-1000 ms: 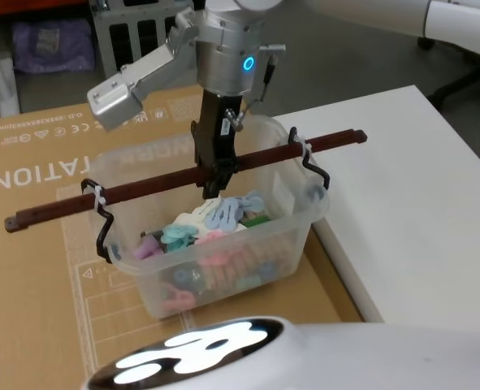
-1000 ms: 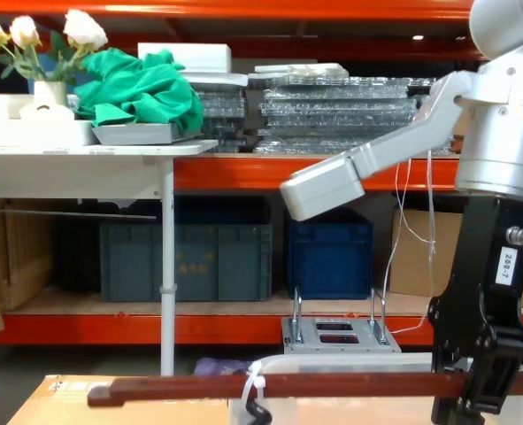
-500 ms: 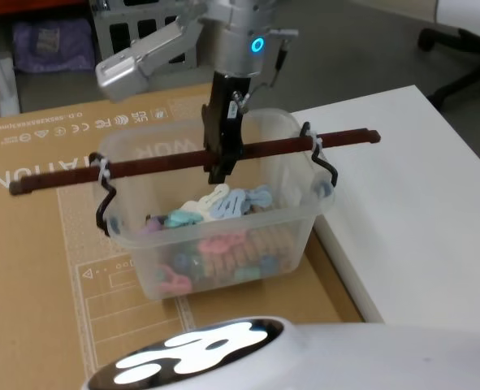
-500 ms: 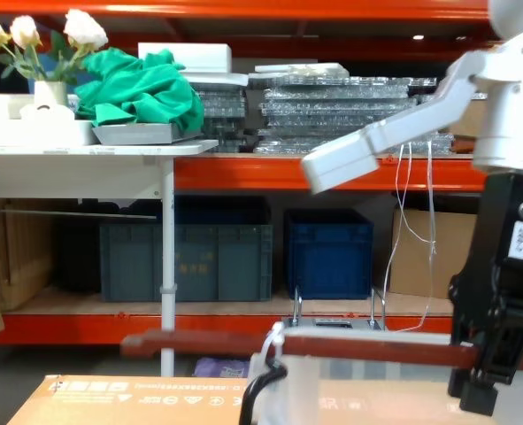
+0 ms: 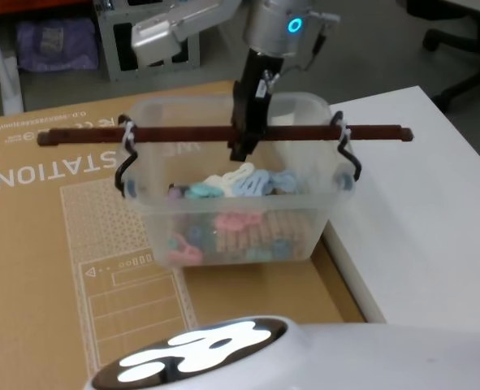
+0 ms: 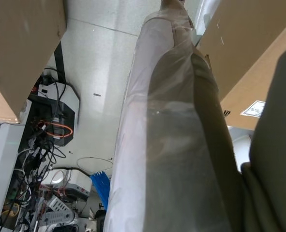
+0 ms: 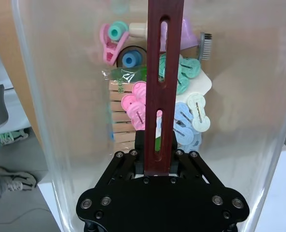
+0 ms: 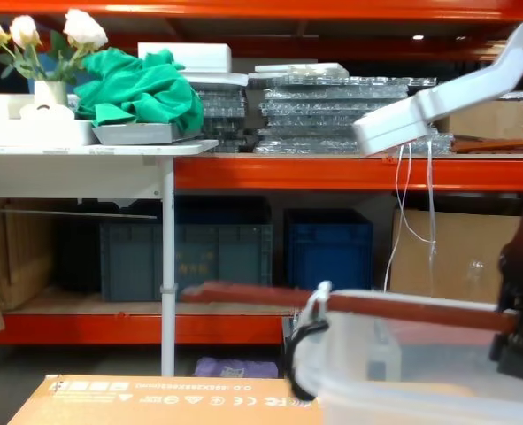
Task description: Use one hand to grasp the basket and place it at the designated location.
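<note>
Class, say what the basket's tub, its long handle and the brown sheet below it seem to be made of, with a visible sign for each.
The tub: likely smooth translucent plastic; the clips inside show through its wall. The handle, held by the right hand: seemingly reddish-brown stained wood, slotted; painted metal is possible. The sheet: matte brown printed cardboard, apparently.

Mid-frame, the basket (image 5: 313, 227) is over the cardboard sheet (image 5: 45, 260) at the left, just beside the desk (image 5: 426, 227) at the right. Clips (image 5: 240, 183) lie inside, with the right pincer (image 5: 244, 142) above them, clamped on its bar handle (image 5: 175, 134).
</note>
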You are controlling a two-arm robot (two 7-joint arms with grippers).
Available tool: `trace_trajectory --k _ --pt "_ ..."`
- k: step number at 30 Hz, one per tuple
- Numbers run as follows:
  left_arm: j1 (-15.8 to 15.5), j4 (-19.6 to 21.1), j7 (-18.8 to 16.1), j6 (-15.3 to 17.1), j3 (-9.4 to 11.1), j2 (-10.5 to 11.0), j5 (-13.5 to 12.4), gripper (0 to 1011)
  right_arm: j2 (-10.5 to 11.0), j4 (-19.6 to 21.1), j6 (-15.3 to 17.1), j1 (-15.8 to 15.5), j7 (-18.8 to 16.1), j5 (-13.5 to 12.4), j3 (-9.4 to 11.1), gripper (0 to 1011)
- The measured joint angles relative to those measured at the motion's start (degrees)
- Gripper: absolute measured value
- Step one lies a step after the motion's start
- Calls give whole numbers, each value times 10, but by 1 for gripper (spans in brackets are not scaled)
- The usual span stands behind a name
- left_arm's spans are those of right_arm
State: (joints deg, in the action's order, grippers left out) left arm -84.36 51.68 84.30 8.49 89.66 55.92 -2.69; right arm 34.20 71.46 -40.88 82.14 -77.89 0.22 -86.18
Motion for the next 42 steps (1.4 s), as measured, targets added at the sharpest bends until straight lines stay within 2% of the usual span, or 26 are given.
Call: trace_trajectory --k 1,2,4,5,9,14,17,26,34,42 --pt "0 0 0 0 0 0 0 0 6 5 6 0 0 0 2 234" --pt "0 0 0 0 0 0 0 0 22 16 20 1 0 1 5 234" --pt "0 0 0 0 0 0 0 0 37 28 35 1 -1 1 10 233" --pt "0 0 0 0 0 0 0 0 37 28 35 1 -1 1 10 233" --pt "0 0 0 0 0 0 0 0 73 54 67 2 -7 0 18 234" --pt "0 0 0 0 0 0 0 0 96 70 86 2 -13 -2 25 234" --pt "0 0 0 0 0 0 0 0 121 87 108 3 -20 -2 30 233" --pt "0 0 0 0 0 0 0 0 152 103 131 0 -28 -1 41 233" --pt "0 0 0 0 0 0 0 0 198 129 170 -6 -23 2 57 234" --pt "0 0 0 0 0 0 0 0 240 149 196 -19 -12 4 69 233"
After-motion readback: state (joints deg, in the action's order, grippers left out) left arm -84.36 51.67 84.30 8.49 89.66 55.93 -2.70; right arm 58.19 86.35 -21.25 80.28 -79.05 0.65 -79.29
